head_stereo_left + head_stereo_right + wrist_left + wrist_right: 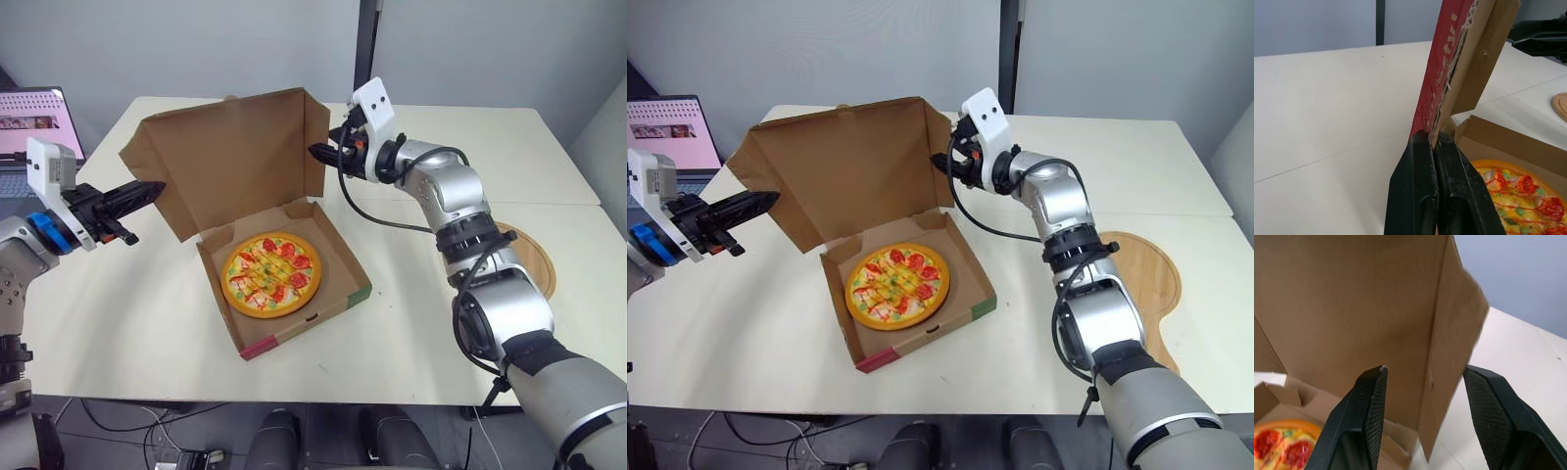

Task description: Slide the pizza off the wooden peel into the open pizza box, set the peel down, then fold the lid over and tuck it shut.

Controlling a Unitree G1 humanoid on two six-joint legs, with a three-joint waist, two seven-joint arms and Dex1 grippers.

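Desk [127,323]: pale; laptop [29,122] upper left of frame, peel [1146,279] flat at right.
Pizza box [294,333]: centre frame, open; pizza [271,274] inside the base, lid [235,157] upright.
Left fingers [1415,186]: pinched on the lid's left edge.
Right fingers [1371,411]: wide, straddling the lid's right flap.
Risk: an uneven push could skew the lid, so the flaps hit the pizza or miss the walls; box may slide.

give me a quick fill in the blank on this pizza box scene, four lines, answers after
1. The ____ lies inside the box, off the peel.
2. The peel rests on the ____ beside the robot's right arm.
3. The right gripper is ____, its fingers on either side of the lid's side flap.
4. The left gripper is ____, its tips at the lid's other edge.

Missing words: pizza; table; open; shut
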